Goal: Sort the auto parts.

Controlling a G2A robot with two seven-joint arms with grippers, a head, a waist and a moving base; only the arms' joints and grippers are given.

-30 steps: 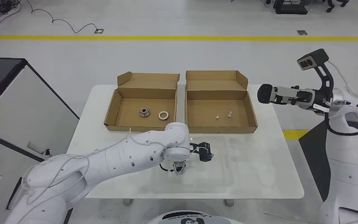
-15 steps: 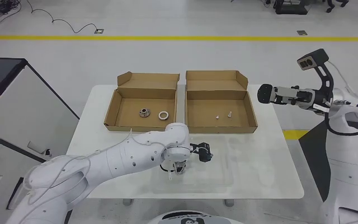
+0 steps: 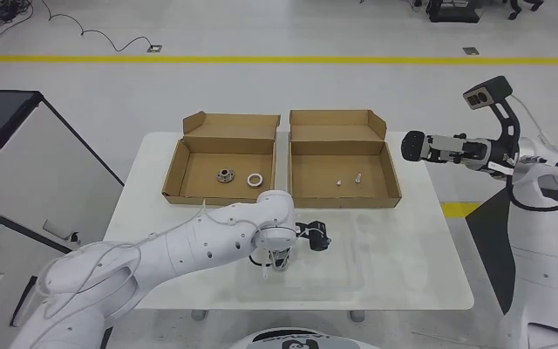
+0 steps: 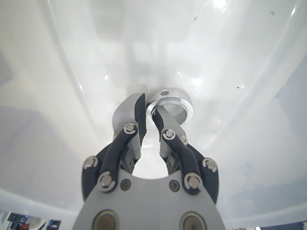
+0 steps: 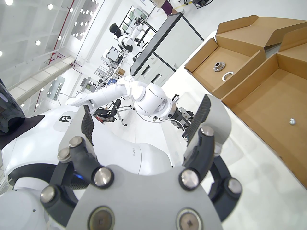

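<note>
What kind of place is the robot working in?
Probably a robotics lab or test hall: a yellow line on the wide floor, another robot behind, and cardboard boxes of metal parts on a table, where the left hand grips a metal ring.

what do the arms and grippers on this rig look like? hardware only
Both arms: glossy white rounded shells; the left arm carries a thin white cable looped outside, the right arm has black sections by the wrist. The left gripper and right gripper match: silver palm plate, black linkage bars with silver bolts, silver fingers with black ribbed pads.
</note>
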